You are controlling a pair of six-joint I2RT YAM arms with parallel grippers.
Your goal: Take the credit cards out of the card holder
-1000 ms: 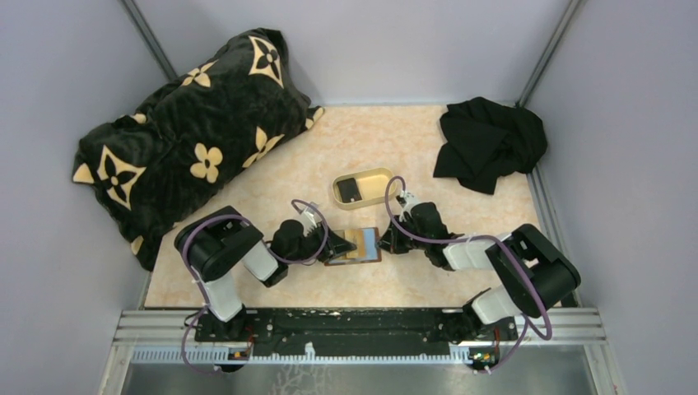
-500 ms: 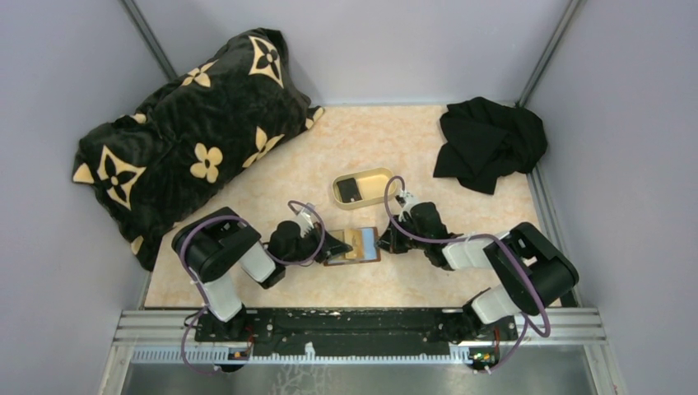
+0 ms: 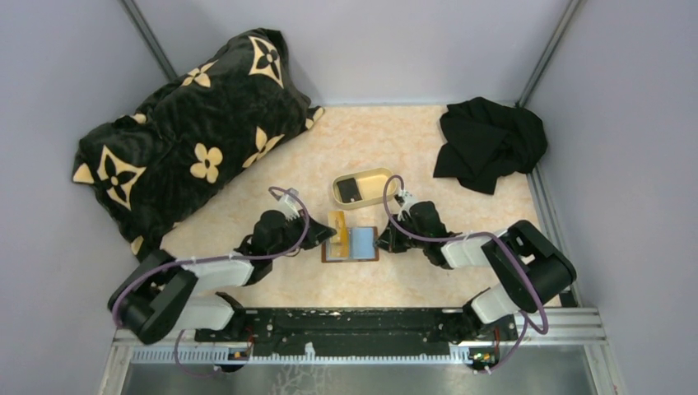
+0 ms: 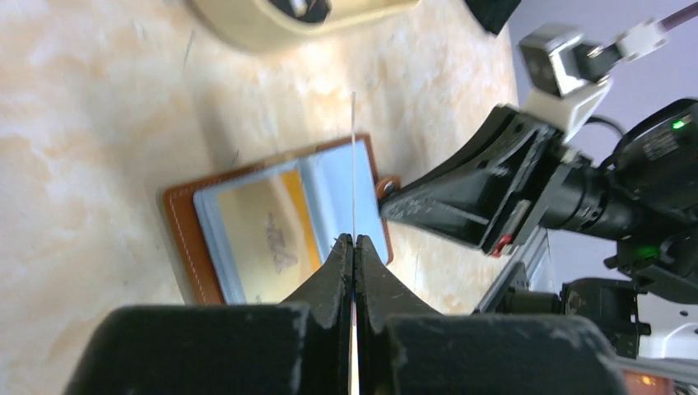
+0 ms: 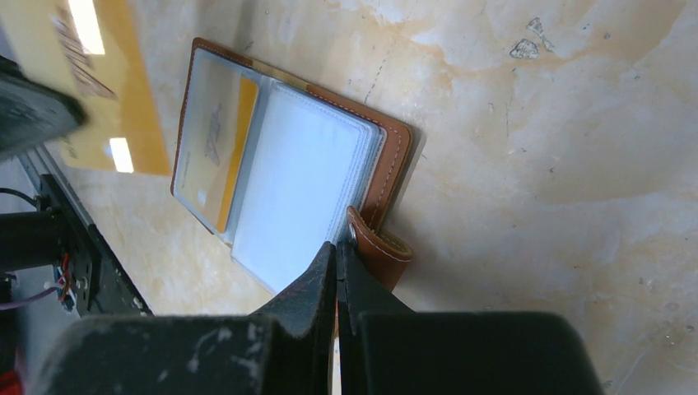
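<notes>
The card holder lies open on the table, brown rim, pale blue-grey inside. An orange-tan card sits in its left pocket; the right panel shows only clear sleeves. My left gripper is shut on another orange-tan credit card, held upright above the holder's left half. That card shows edge-on in the left wrist view and flat in the right wrist view. My right gripper is shut, its tips against the holder's right edge beside the snap strap.
A tan oval tray with a dark card in it stands just behind the holder. A black patterned cushion lies at the back left. A black cloth lies at the back right.
My left arm has swung its elbow out left and pulled the orange-tan card up out of the holder, toward the back. The holder's right panel now shows bare. The right gripper has stayed put.
</notes>
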